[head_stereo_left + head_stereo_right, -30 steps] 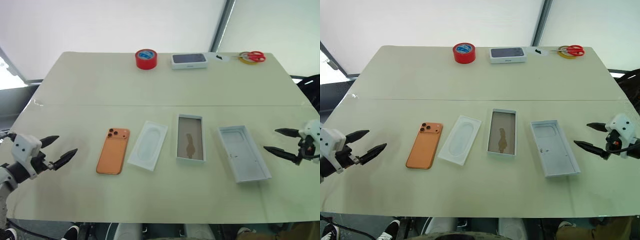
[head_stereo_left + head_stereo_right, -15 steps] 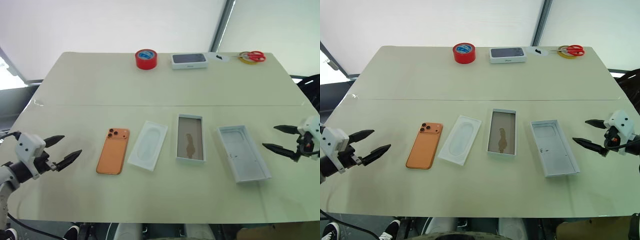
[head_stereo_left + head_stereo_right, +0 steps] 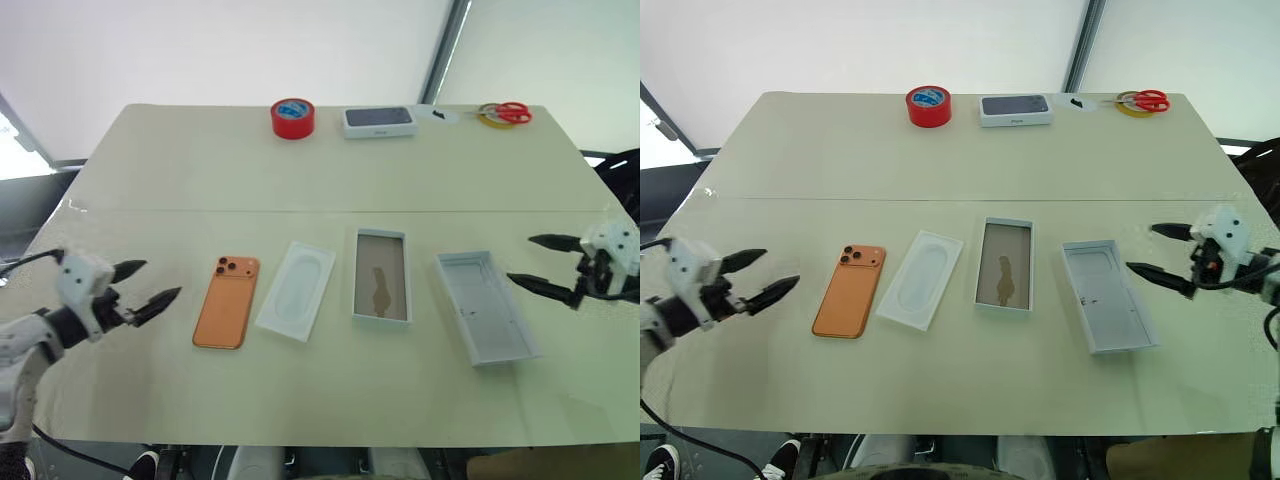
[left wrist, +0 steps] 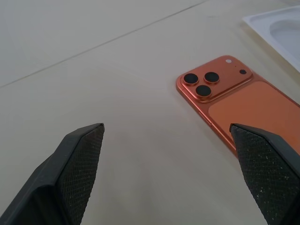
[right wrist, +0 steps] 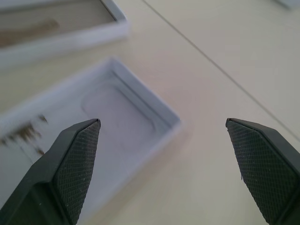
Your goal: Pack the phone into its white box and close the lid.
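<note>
- Left eye view, L to R: left gripper [image 3: 148, 282] hovers over table [image 3: 180, 170] near its L edge, fingers spread wide, nothing between them, tips aimed toward the phone.
- Left wrist view: both fingertips [image 4: 79, 154] apart, bare tabletop between them; phone's camera block just ahead.
- Phone [image 3: 226, 302] lies flat, back up, orange, camera block w/ 3 dark lenses at its far L corner. Bare table betw. gripper & phone, nothing in the way.
- Just R of phone, apart from it: flat white insert [image 3: 296, 290] w/ rounded oval recess, tilted a bit, far end leaning R.
- Next R: white box [image 3: 381, 277], shallow tray, brownish floor w/ darker smear, open & w/o contents. Insert sits betw. phone & tray.
- Next R: lid [image 3: 487, 307], lying open side up, white inside w/ a few dark marks, far end angled slightly L. Apart from tray.
- Right gripper [image 3: 541, 263] hovers just R of lid's far end, fingers spread wide, holding nothing, tips aimed L toward lid.
- Right wrist view: lid corner & tray wall ahead of the spread fingers [image 5: 75, 164]; cannot tell any contact.
- Far edge of table, L to R: red tape roll [image 3: 292, 118], closed white box w/ dark top [image 3: 379, 121], small white bit w/ dark mark [image 3: 441, 115], red-handled scissors [image 3: 510, 112] lying on a yellowish tape ring [image 3: 488, 118]. All well apart from the near row.
</note>
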Robot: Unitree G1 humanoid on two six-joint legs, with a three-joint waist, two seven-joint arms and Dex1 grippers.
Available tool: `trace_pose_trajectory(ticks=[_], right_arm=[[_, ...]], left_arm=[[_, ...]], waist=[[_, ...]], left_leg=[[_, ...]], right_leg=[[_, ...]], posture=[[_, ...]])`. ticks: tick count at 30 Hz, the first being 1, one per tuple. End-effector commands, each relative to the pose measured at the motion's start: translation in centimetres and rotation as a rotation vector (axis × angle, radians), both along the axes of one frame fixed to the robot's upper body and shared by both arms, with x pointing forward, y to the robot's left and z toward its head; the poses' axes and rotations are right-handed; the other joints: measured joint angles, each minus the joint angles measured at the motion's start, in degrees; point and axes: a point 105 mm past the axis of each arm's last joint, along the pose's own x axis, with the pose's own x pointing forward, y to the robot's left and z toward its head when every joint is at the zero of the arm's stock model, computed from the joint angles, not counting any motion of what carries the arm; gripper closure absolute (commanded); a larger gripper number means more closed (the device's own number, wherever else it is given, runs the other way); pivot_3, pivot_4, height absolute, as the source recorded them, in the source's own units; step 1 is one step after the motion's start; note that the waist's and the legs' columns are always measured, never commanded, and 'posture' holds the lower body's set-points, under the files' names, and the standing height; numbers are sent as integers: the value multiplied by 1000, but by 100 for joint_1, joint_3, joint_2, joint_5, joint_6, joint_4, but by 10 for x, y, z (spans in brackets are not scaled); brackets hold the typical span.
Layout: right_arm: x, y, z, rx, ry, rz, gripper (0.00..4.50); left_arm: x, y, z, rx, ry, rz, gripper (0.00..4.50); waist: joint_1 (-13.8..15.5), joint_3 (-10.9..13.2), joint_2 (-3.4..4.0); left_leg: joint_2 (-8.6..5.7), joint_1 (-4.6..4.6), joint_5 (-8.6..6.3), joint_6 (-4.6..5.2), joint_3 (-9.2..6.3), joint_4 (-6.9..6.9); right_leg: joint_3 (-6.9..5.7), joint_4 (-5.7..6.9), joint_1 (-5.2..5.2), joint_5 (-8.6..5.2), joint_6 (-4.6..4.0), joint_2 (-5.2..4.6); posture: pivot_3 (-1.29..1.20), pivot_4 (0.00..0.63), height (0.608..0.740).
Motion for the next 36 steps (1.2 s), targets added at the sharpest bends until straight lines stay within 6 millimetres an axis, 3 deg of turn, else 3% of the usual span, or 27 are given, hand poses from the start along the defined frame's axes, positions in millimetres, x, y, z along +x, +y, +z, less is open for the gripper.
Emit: trace_pose_trajectory(ticks=[1, 7, 11, 23, 36], right_arm=[[1, 45, 19, 26, -65, 127, 31], [-14, 111, 14, 86, -49, 294, 31], [-22, 132, 10, 123, -36, 338, 31], [-20, 134, 2, 114, -28, 338, 31], [-18, 136, 0, 111, -47, 331, 31]], left_arm=[[6, -29, 14, -59, 9, -54, 0], [8, -71, 5, -183, 177, -138, 0], [5, -99, 0, -330, 336, -184, 0], [35, -133, -6, -489, 496, -117, 0], [27, -157, -32, -427, 639, -131, 0]], waist=[[11, 0, -1], [47, 1, -2], [48, 3, -9], [66, 5, -18], [69, 2, -18]], left_leg=[[0, 0, 1, -1, 0, 0], [-1, -1, 15, -24, 0, 2], [-3, -1, 15, -23, -2, 9], [-5, 0, 20, -28, -4, 20], [-4, 10, 24, -34, -6, 21]], right_leg=[[0, 1, 1, 0, 0, 0], [0, 1, 3, 0, 1, 1], [0, 3, 7, 0, 1, 3], [-2, 11, 12, 0, 3, 14], [-1, 9, 25, 0, 4, 18]], posture=[[0, 150, 730], [0, 150, 730], [0, 150, 730], [0, 150, 730], [0, 150, 730]])
